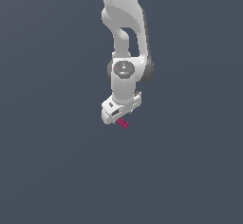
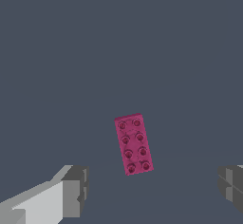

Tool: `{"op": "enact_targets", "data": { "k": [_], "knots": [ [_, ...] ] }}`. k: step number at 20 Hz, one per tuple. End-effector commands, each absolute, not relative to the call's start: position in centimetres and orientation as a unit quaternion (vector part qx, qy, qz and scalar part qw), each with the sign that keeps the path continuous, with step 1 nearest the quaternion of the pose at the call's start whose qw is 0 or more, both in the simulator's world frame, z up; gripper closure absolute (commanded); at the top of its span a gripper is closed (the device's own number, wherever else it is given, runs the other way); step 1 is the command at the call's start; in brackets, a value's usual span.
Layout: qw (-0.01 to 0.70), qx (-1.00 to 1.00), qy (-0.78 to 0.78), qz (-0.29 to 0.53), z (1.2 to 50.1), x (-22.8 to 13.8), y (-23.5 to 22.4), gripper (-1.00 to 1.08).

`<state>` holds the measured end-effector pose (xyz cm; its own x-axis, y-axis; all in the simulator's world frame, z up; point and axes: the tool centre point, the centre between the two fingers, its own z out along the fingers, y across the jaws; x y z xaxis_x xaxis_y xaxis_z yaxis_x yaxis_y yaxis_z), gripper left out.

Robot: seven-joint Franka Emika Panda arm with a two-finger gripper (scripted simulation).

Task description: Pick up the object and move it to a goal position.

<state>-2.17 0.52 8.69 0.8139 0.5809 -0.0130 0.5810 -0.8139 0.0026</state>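
Observation:
The object is a tiny magenta brick [image 1: 124, 123] with two rows of studs on top. It lies flat on the dark grey floor just below the white gripper [image 1: 115, 117] in the exterior view. In the wrist view the brick [image 2: 134, 144] lies between and a little ahead of the two grey fingertips [image 2: 76, 190]. The gripper [image 2: 152, 190] is open wide and holds nothing. The fingers do not touch the brick. No goal marker shows in either view.
The white arm [image 1: 124, 38] reaches down from the top of the exterior view. A plain dark grey surface [image 1: 47, 161] fills everything around it.

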Motion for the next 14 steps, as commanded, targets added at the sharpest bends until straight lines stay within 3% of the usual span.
{"op": "enact_targets", "data": {
  "k": [1, 14],
  "knots": [
    [0.003, 0.943, 0.334, -0.004, 8.0, -2.3, 0.6, -0.92],
    [0.0, 0.916, 0.402, 0.0, 6.2, -2.8, 1.0, -0.92]
  ]
}}
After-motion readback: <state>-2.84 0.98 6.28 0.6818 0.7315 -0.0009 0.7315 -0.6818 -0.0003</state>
